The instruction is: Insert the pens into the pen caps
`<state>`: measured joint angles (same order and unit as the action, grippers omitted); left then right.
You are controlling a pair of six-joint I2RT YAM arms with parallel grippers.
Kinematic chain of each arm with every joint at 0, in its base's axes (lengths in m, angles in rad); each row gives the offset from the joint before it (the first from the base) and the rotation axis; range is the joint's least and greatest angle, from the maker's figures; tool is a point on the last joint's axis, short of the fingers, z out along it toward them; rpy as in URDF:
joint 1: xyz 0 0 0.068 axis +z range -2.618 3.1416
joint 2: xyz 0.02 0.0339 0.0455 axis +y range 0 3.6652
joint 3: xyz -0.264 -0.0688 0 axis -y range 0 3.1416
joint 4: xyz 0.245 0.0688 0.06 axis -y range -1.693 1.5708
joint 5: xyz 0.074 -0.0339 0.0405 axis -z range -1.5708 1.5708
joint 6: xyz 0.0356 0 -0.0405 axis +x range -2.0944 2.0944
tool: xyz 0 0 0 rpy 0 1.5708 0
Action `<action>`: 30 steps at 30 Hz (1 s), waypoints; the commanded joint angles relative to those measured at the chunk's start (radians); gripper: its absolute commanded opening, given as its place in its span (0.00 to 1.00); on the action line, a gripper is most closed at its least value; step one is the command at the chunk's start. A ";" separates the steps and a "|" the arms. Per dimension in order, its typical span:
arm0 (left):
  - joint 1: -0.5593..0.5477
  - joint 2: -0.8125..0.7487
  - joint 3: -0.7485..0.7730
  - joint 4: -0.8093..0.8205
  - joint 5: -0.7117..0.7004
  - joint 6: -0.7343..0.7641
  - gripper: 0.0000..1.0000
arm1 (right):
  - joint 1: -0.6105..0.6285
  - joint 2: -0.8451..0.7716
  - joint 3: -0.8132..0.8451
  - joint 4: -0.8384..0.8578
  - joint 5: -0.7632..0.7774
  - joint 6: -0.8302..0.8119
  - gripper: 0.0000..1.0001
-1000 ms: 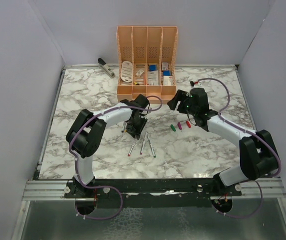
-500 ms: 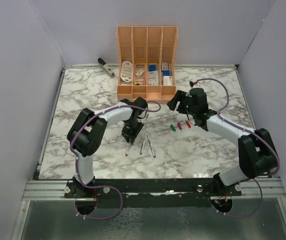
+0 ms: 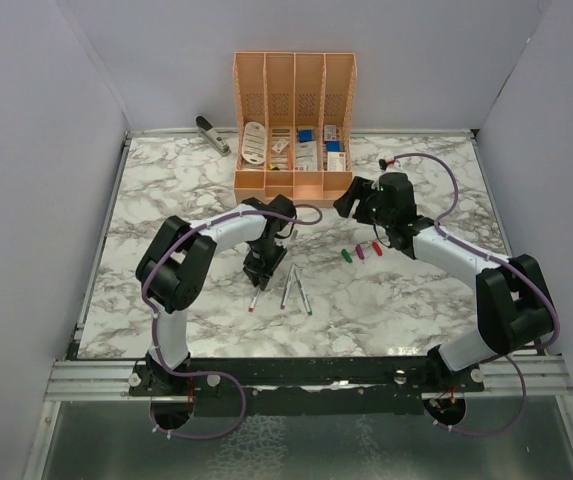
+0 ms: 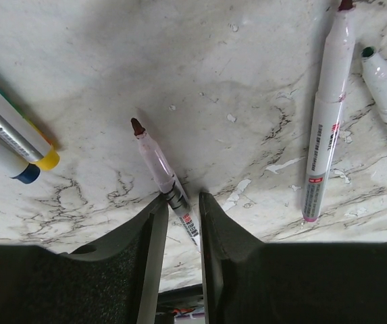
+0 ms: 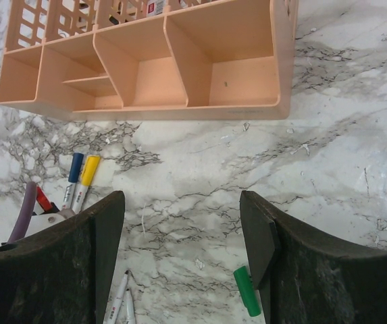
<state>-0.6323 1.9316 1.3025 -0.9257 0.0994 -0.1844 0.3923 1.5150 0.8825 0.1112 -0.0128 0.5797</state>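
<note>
The red-tipped pen lies flat on the table, its back end between the left gripper's fingers. A second ago those fingers were already down by it. Now they are down around it, a little apart, not squeezing yet. The pick-up looks close. Another pen lies off to one side. The right gripper has its fingers wide apart and holds nothing. The green cap sits just beside one finger. The marble table has plain grey walls around it.
</note>
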 commanded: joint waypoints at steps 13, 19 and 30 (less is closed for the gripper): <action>-0.007 0.024 -0.113 0.044 0.031 -0.020 0.23 | -0.001 0.014 0.026 0.027 0.020 0.000 0.69; -0.007 0.050 -0.082 0.094 0.023 -0.031 0.31 | -0.001 0.012 0.026 0.031 0.013 -0.009 0.69; -0.006 0.099 0.014 0.126 -0.006 -0.020 0.30 | -0.002 0.009 0.016 0.039 0.010 -0.014 0.69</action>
<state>-0.6353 1.9606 1.3094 -0.9981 0.1375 -0.2195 0.3923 1.5188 0.8825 0.1146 -0.0128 0.5789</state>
